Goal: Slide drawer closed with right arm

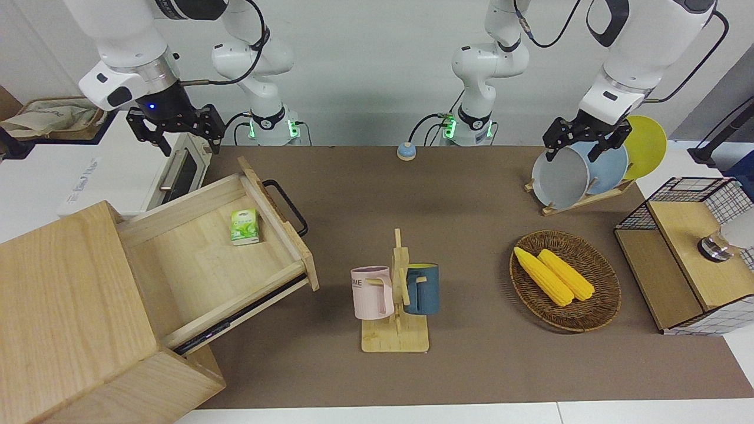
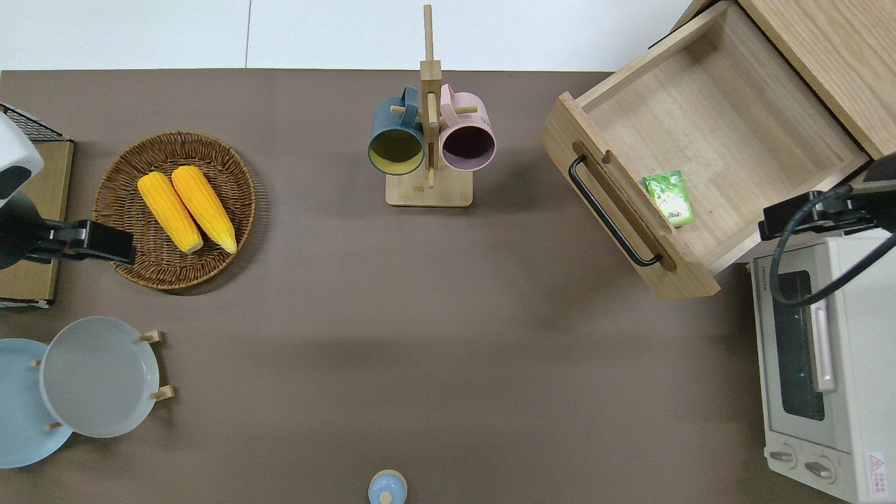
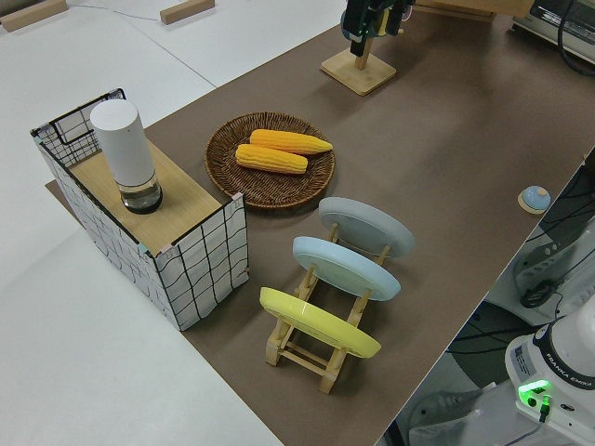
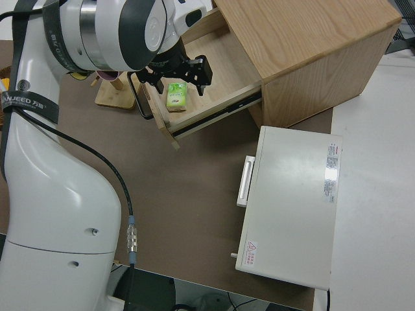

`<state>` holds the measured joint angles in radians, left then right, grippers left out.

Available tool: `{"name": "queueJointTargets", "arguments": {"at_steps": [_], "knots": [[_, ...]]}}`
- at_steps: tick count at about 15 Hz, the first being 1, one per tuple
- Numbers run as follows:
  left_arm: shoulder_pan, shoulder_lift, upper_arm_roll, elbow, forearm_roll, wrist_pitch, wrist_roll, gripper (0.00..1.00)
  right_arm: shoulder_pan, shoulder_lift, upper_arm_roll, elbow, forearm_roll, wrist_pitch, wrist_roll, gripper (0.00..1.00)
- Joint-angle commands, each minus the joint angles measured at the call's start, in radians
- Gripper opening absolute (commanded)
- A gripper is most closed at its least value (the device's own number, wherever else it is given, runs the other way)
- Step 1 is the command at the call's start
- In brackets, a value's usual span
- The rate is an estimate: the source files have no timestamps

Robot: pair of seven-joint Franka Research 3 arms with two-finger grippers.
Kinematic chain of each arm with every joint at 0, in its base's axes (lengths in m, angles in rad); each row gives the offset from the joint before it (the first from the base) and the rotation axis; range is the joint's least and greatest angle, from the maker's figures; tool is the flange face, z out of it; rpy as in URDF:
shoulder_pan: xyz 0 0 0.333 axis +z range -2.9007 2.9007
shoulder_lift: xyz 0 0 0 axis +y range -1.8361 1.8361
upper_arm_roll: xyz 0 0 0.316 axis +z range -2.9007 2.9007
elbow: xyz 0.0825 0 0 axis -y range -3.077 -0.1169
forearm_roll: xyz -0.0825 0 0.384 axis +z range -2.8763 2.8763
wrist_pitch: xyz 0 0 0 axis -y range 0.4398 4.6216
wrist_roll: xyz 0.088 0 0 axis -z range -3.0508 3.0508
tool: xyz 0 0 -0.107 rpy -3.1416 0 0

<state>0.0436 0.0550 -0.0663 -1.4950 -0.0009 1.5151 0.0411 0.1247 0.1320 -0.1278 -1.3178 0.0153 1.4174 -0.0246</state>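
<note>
The drawer (image 1: pixel 200 259) stands pulled far out of the pale wooden cabinet (image 1: pixel 65 306) at the right arm's end of the table. Its black loop handle (image 1: pixel 287 206) faces the table's middle. A small green carton (image 1: pixel 244 227) lies inside, close to the front panel. In the overhead view the drawer (image 2: pixel 714 119) and handle (image 2: pixel 610 213) show too. My right gripper (image 1: pixel 179 138) is open and empty, up in the air. In the overhead view it (image 2: pixel 805 213) is over the gap between the drawer's side and the toaster oven. In the right side view it (image 4: pixel 176 74) hangs above the carton. My left arm is parked, its gripper (image 1: pixel 580 141) open.
A white toaster oven (image 2: pixel 833 364) stands beside the drawer, nearer to the robots. A mug rack (image 1: pixel 396 294) with two mugs stands mid-table. A wicker basket (image 1: pixel 607 294) with corn, a plate rack (image 1: pixel 580 171), a wire-and-wood box (image 1: pixel 689 253) and a small blue bell (image 1: pixel 406 152) stand elsewhere.
</note>
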Motion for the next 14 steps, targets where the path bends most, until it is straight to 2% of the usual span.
{"name": "queueJointTargets", "arguments": {"at_steps": [1, 3, 5, 14], "knots": [[-0.007, -0.004, 0.000, 0.010, 0.018, -0.018, -0.010, 0.99, -0.011, -0.006, 0.004, -0.005, 0.005, 0.000, -0.020, 0.690], [-0.007, -0.004, 0.000, 0.010, 0.018, -0.018, -0.010, 0.99, -0.010, -0.006, 0.004, -0.005, 0.008, 0.000, -0.020, 0.299], [-0.007, -0.004, 0.000, 0.009, 0.018, -0.018, -0.010, 0.99, -0.010, -0.006, 0.005, -0.005, 0.011, -0.003, -0.020, 0.002], [-0.007, -0.004, 0.000, 0.010, 0.018, -0.018, -0.010, 0.99, -0.022, -0.009, 0.000, -0.005, 0.022, -0.028, -0.021, 0.000]]}}
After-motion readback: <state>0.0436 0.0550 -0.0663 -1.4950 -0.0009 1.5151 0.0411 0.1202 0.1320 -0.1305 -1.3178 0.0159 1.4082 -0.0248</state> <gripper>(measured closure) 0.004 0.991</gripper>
